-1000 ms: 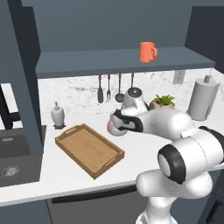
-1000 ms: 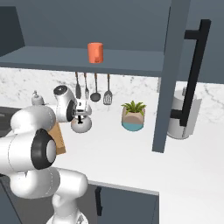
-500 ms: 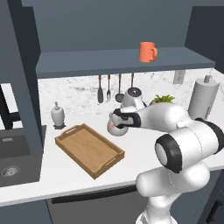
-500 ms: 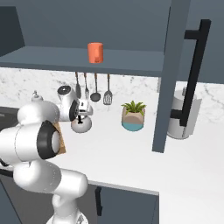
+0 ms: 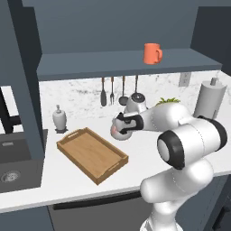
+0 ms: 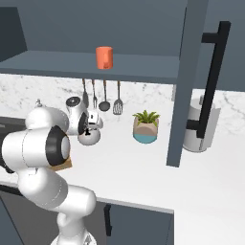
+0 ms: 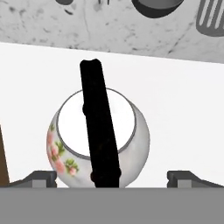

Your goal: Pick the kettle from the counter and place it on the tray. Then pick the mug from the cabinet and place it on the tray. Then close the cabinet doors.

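Jaws wide, poised over the kettle

We see our gripper [image 7: 112, 177] spread fully apart above the kettle [image 7: 98, 140], one fingertip [image 7: 39, 178] on each side, holding nothing; contact we cannot tell. The kettle stands upright on the white marble counter [image 5: 149, 149], just beside the wooden tray [image 5: 92, 154], below the open cabinet [image 5: 113, 63] with the orange mug [image 5: 152, 53]. In the hand view its black handle [image 7: 98, 122] runs nearly top to bottom.

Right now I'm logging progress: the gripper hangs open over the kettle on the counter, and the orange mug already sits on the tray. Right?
Not quite. The left base view shows the mug on the cabinet shelf, not on the tray. The rest holds: the gripper hangs open over the kettle on the counter.
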Tool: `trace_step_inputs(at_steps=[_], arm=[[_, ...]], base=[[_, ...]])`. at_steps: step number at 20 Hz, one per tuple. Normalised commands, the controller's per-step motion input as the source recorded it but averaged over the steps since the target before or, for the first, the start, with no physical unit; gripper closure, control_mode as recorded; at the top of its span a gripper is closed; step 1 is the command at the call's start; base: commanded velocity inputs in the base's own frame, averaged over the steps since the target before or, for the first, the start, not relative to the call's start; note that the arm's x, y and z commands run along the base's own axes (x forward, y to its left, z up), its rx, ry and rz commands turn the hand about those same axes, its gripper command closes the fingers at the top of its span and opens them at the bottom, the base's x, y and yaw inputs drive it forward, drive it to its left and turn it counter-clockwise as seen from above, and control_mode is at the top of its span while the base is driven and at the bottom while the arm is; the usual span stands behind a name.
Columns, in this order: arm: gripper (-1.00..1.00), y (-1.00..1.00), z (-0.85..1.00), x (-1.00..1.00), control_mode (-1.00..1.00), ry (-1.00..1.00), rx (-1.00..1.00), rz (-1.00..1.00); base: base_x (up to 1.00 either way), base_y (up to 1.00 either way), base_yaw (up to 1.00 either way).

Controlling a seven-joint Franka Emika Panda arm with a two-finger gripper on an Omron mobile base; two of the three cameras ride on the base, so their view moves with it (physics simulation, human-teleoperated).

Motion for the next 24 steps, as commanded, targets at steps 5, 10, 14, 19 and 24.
trace_step_inputs(at_steps=[5, 10, 14, 19, 24], arm=[[-1.0, 0.15, -0.05, 0.11, -1.0, 0.0, 0.0, 0.0], [-1.0, 0.15, 0.0, 0.09, -1.0, 0.0, 0.0, 0.0], [-1.0, 0.1, -0.03, 0.1, -1.0, 0.0, 0.0, 0.0], [1.0, 0.0, -0.09, 0.08, -1.0, 0.0, 0.0, 0.0], [1.0, -0.07, -0.13, 0.0, -1.0, 0.0, 0.0, 0.0]], base=[[0.0, 0.0, 0.0], [0.0, 0.0, 0.0], [0.0, 0.0, 0.0], [0.0, 0.0, 0.0], [0.0, 0.0, 0.0]])
